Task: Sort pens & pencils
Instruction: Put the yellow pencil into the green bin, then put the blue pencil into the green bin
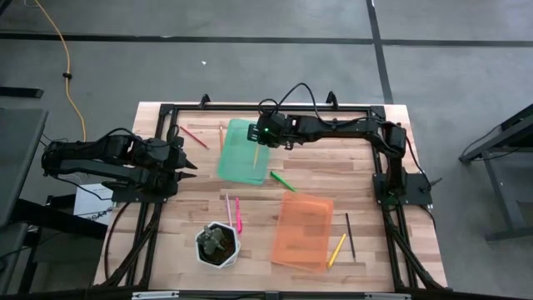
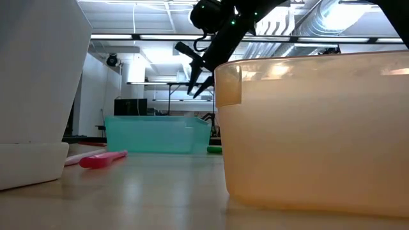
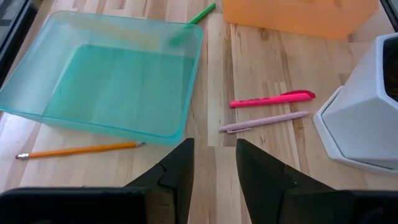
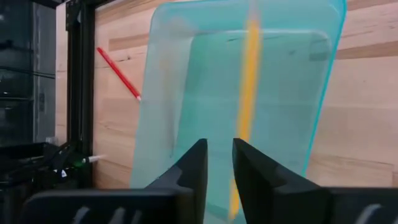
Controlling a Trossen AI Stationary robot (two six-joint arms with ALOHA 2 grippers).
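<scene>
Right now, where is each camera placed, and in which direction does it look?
High view: above the table, looking down; both arms show.
Low view: at tabletop height, behind the orange tray; the right gripper hangs above.
Left wrist view: on the left arm, facing the green tray; own fingers show.
Right wrist view: above the green tray, where a yellow pencil blurs.
All share the green tray.
</scene>
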